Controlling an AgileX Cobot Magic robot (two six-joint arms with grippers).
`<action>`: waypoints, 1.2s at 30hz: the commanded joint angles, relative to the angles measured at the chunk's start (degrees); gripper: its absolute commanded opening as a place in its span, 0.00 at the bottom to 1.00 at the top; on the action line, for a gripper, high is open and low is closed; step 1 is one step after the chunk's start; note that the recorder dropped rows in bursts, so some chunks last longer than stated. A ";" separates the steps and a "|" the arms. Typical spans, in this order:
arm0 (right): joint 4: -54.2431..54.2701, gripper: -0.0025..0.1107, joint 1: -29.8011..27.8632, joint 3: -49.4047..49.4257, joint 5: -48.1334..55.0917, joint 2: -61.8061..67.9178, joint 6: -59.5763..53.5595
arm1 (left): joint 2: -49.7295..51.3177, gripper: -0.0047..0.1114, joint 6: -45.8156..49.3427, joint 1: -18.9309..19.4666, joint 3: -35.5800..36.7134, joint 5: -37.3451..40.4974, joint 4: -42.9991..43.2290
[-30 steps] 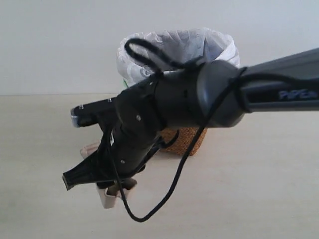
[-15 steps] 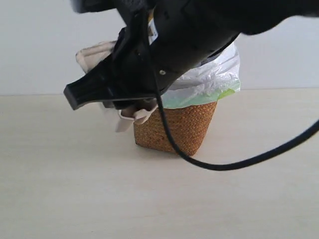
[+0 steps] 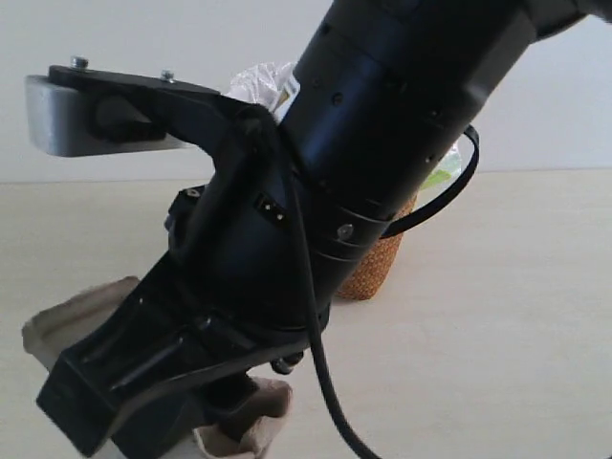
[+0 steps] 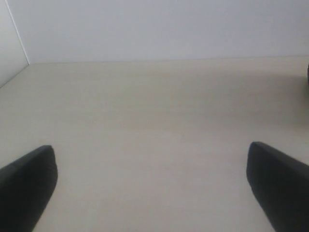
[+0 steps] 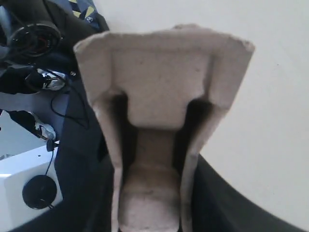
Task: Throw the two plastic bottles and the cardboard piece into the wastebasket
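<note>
Since swinging from the wastebasket to its 7 o'clock, right fingers still clench the cardboard piece. Drop pending; left fingers released.

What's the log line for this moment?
right gripper: shut on cardboard piece | left gripper: open, empty, over table | wastebasket: behind right arm | bottles: not in view

The cardboard piece looms close and lengthwise, dark cabled equipment behind it.
</note>
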 commanded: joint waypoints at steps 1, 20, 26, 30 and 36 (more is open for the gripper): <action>-3.95 0.03 -0.31 -0.20 -2.37 -0.13 -3.10 | -0.18 0.97 -0.50 0.22 -0.21 -0.38 0.00; -79.25 0.76 -4.18 -12.78 -6.57 2.91 45.18 | -0.18 0.97 -0.50 0.22 -0.21 -0.38 0.00; -74.73 0.65 -4.18 -12.78 -7.96 5.44 42.09 | -0.18 0.97 -0.50 0.22 -0.21 -0.38 0.00; -75.66 0.65 -4.18 -12.78 1.14 5.44 42.39 | -0.18 0.97 -0.50 0.22 -0.21 -0.38 0.00; -70.58 0.53 -16.89 -9.43 4.62 4.36 45.22 | -0.18 0.97 -0.50 0.22 -0.21 -0.38 0.00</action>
